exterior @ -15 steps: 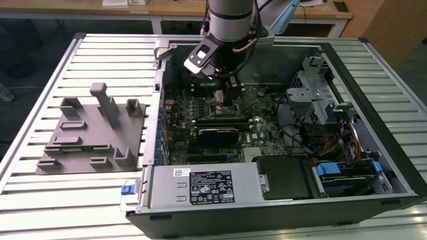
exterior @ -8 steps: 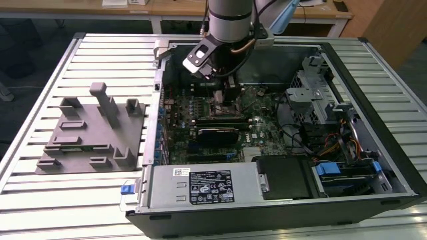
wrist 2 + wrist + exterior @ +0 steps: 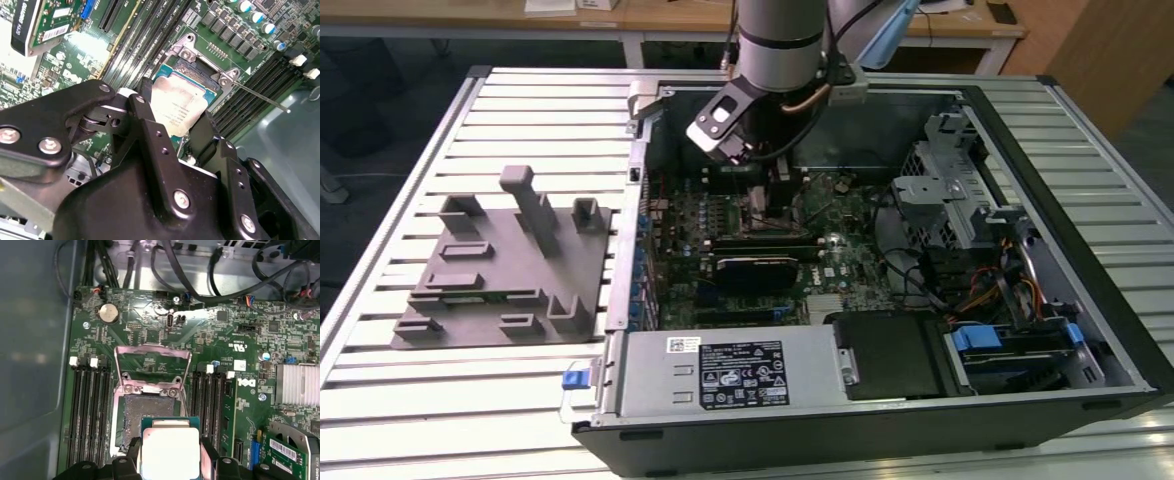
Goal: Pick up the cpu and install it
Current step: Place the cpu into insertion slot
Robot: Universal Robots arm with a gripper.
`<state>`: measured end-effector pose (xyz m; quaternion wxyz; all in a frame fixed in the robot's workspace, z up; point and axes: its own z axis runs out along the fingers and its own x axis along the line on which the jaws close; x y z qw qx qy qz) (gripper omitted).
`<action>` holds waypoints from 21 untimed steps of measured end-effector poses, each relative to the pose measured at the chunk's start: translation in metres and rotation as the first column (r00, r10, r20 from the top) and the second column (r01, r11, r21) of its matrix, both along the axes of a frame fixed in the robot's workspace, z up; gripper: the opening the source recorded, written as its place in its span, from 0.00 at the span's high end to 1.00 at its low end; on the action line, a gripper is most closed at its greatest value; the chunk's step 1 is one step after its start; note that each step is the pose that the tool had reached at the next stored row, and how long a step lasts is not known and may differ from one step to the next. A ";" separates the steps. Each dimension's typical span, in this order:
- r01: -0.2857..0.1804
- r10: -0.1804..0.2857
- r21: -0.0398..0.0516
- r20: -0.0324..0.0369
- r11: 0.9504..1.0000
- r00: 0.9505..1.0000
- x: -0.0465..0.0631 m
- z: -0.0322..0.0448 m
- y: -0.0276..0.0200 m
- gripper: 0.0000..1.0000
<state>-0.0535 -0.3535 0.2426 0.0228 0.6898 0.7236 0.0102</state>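
The gripper point(image 3: 170, 446) is clamped on the cpu point(image 3: 170, 456), one finger on each of two opposite edges. The cpu is a flat square with a dull silver lid and a thin green rim. It is held at the open socket point(image 3: 145, 412), whose load plate point(image 3: 152, 360) stands raised on the green motherboard point(image 3: 150, 325). In the exterior view, the arm point(image 3: 781, 40) reaches down at upper centre.

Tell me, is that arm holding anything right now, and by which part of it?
Yes: the cpu, pinched by two opposite side edges between the fingers, lying flat just above the open motherboard socket.
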 end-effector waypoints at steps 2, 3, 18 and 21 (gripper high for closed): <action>0.016 -0.016 -0.004 0.000 1.000 1.000 0.000 -0.0008 0.0000 0.46; 0.021 -0.021 -0.005 0.000 1.000 1.000 0.000 -0.0012 0.0001 0.46; 0.030 -0.030 -0.006 -0.001 1.000 1.000 0.007 -0.0143 0.0065 0.46; 0.030 -0.030 -0.006 -0.002 1.000 1.000 0.007 -0.0170 0.0087 0.46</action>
